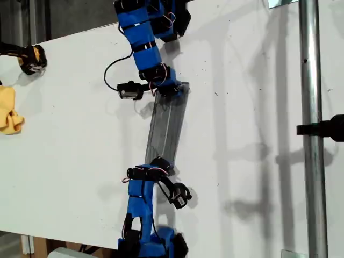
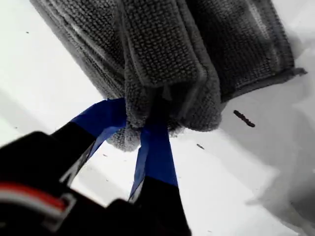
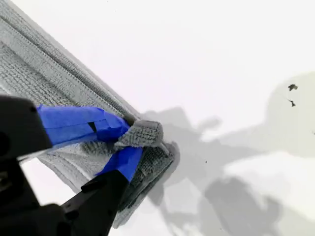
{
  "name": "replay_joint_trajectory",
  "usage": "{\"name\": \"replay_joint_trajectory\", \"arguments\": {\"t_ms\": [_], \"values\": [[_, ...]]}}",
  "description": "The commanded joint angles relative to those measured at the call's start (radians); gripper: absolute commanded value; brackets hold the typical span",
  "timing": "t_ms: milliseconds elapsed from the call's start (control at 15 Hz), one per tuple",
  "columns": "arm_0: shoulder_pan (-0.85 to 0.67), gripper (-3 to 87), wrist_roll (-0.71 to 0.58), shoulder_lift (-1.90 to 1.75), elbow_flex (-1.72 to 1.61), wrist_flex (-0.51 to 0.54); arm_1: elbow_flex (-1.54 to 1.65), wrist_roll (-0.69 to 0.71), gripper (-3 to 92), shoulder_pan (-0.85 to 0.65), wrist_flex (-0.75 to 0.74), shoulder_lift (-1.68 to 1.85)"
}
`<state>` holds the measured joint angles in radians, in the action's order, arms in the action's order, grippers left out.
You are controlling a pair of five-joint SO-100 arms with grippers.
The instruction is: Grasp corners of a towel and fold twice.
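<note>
Both grippers pinch opposite ends of a folded grey towel on a white table.

Exterior view: the towel (image 1: 167, 124) lies as a narrow strip between two blue arms, one reaching in from the top edge, one from the bottom; a yellow cloth (image 1: 9, 110) sits at the exterior view's left. First wrist view: my first gripper (image 2: 140, 130) has its blue-taped jaws closed on a bunched towel end (image 2: 167, 64). Second wrist view: my second gripper (image 3: 129, 138) is clamped on a corner (image 3: 142, 133) of the towel's layered edge, the rest lying flat.
</note>
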<state>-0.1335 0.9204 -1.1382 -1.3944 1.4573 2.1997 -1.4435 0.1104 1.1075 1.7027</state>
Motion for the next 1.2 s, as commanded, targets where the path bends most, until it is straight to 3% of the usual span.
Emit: {"name": "replay_joint_trajectory", "arguments": {"t_ms": [0, 200, 267, 533, 733, 867, 1000, 1133], "values": [[-0.005, 11.5, -0.002, -0.067, -0.026, 0.006, -0.014, -0.014, 8.7, 0.008, 0.072, 0.058], [-0.006, 22.1, 0.002, -0.264, -0.058, 0.103, -0.021, -0.026, 11.8, 0.009, 0.242, 0.393], [0.000, 25.3, 0.011, -0.367, -0.074, 0.144, -0.023, -0.026, 19.4, 0.012, 0.287, 0.517], [0.015, 27.2, 0.087, -0.891, -0.379, 0.170, 0.098, -0.044, 29.6, 0.008, 0.425, 1.048], [0.064, 27.0, 0.219, -1.127, -0.661, 0.103, 0.284, -0.160, 34.6, 0.075, 0.482, 1.371], [0.129, 26.4, 0.319, -1.411, -0.902, -0.017, 0.345, -0.242, 37.0, 0.114, 0.472, 1.431], [0.190, 23.9, 0.390, -1.766, -1.155, -0.120, 0.331, -0.380, 39.4, 0.179, 0.442, 1.262], [0.213, 19.5, 0.492, -1.980, -1.345, -0.164, 0.304, -0.604, 40.3, 0.301, 0.423, 1.011]]}}
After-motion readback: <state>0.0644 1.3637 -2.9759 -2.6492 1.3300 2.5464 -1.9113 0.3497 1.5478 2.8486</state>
